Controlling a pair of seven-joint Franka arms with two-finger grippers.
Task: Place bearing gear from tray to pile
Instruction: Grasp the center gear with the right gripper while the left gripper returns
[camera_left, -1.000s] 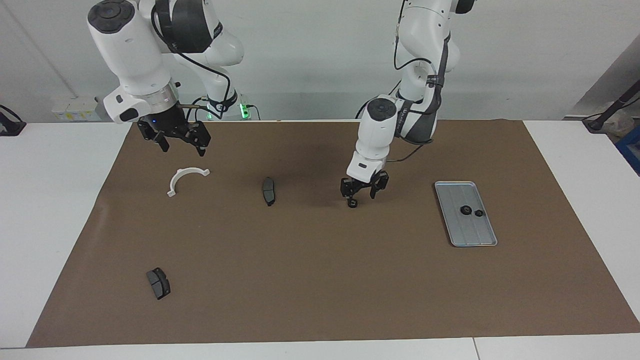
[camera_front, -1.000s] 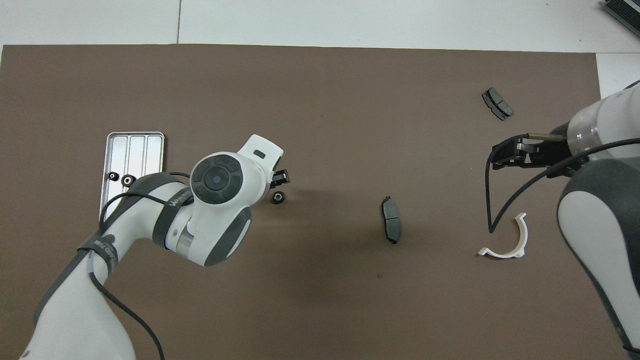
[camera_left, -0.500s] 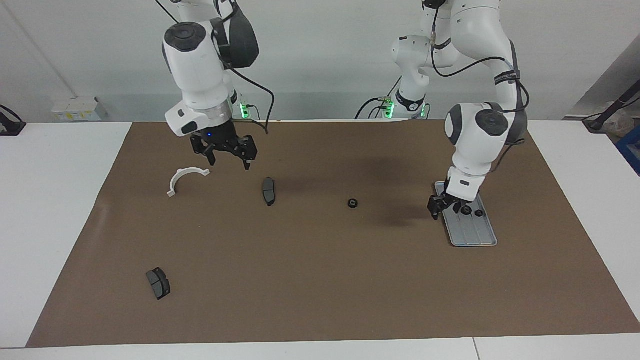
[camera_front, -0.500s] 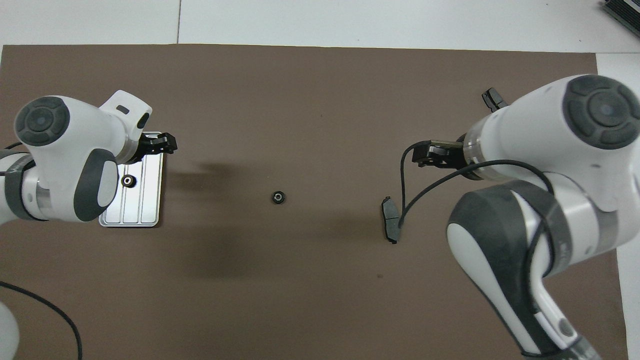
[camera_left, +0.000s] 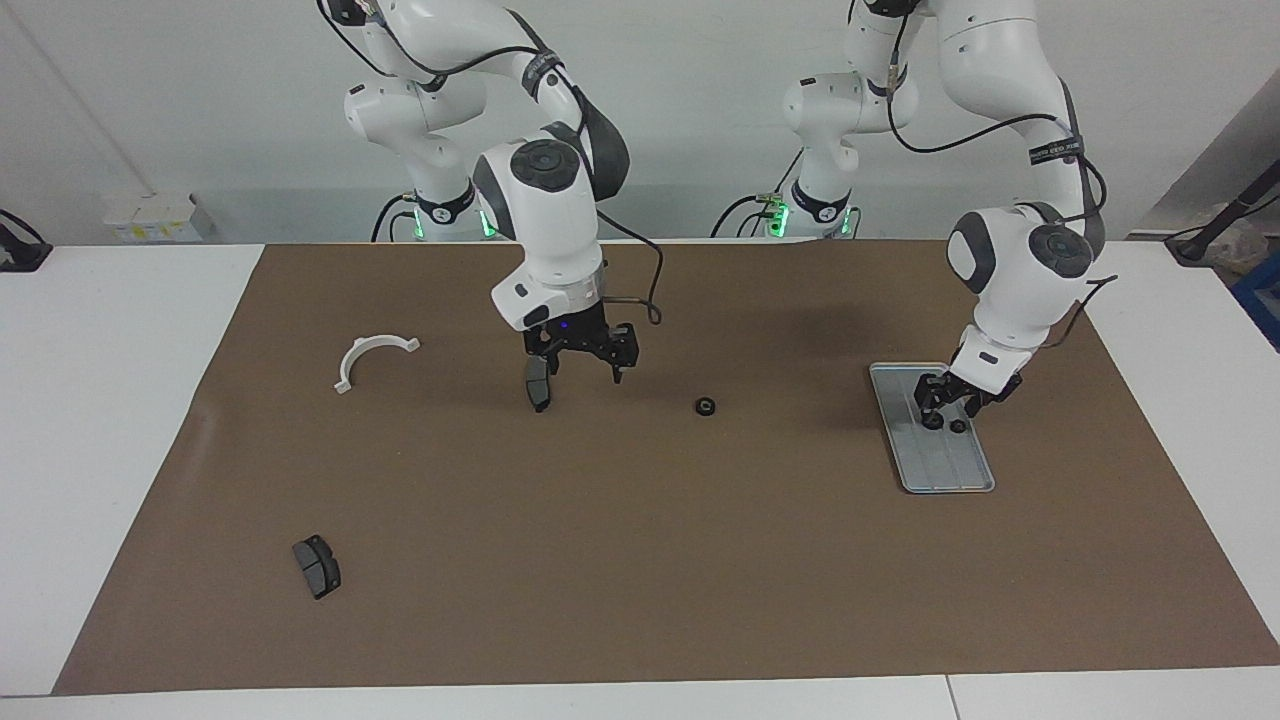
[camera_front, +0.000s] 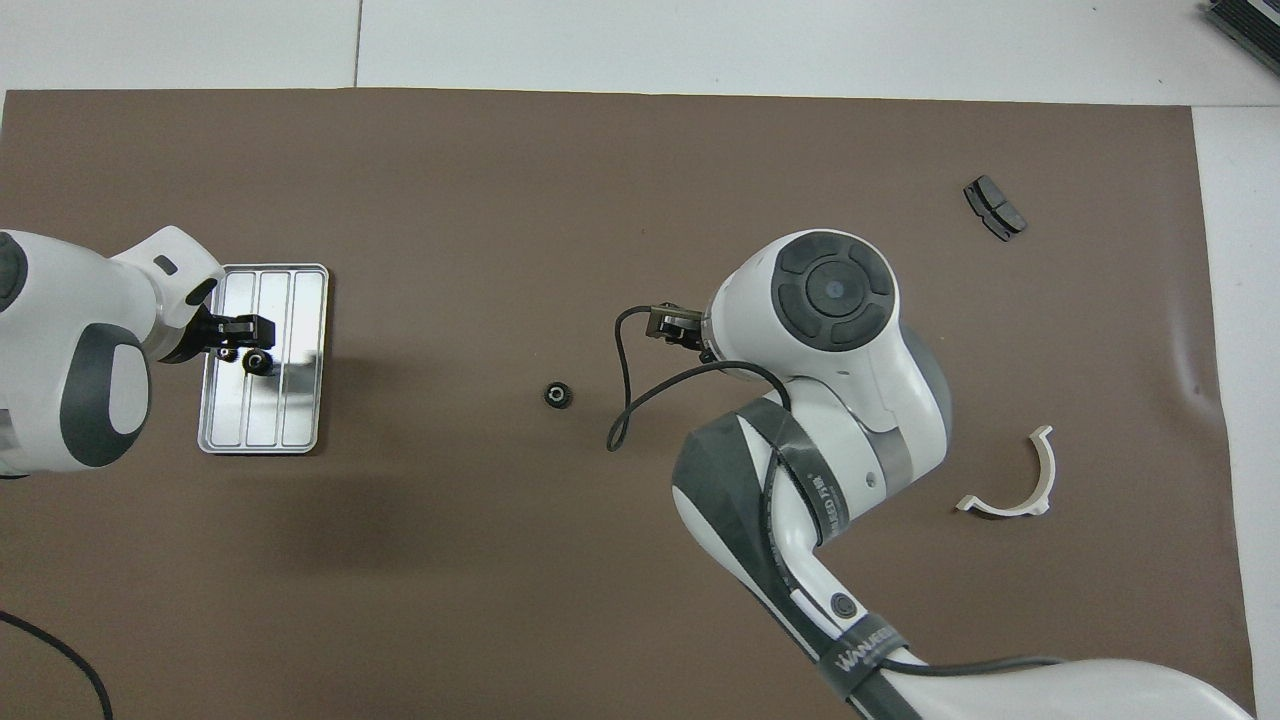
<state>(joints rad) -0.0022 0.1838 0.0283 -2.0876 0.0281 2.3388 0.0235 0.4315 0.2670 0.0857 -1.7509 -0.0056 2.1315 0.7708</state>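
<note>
The silver tray (camera_left: 940, 465) (camera_front: 262, 425) lies at the left arm's end of the mat, with two small black gears on it (camera_left: 932, 421) (camera_left: 957, 426). My left gripper (camera_left: 950, 404) (camera_front: 243, 338) hangs low over these gears, fingers apart and nothing between them. From overhead one gear (camera_front: 258, 362) shows just beside the fingertips. The pile is a single black gear (camera_left: 705, 406) (camera_front: 557, 395) lying alone in the middle of the mat. My right gripper (camera_left: 582, 370) is open over bare mat, toward the right arm's end from that gear.
A dark brake pad (camera_left: 538, 385) lies near the right gripper. A white half-ring bracket (camera_left: 372, 358) (camera_front: 1015, 480) rests toward the right arm's end. A second brake pad (camera_left: 316, 566) (camera_front: 994, 207) sits farther from the robots.
The left gripper left a gear in the mat's middle and swung to the tray, low over its gears. The right arm moved from near the white bracket to just past the brake pad.
</note>
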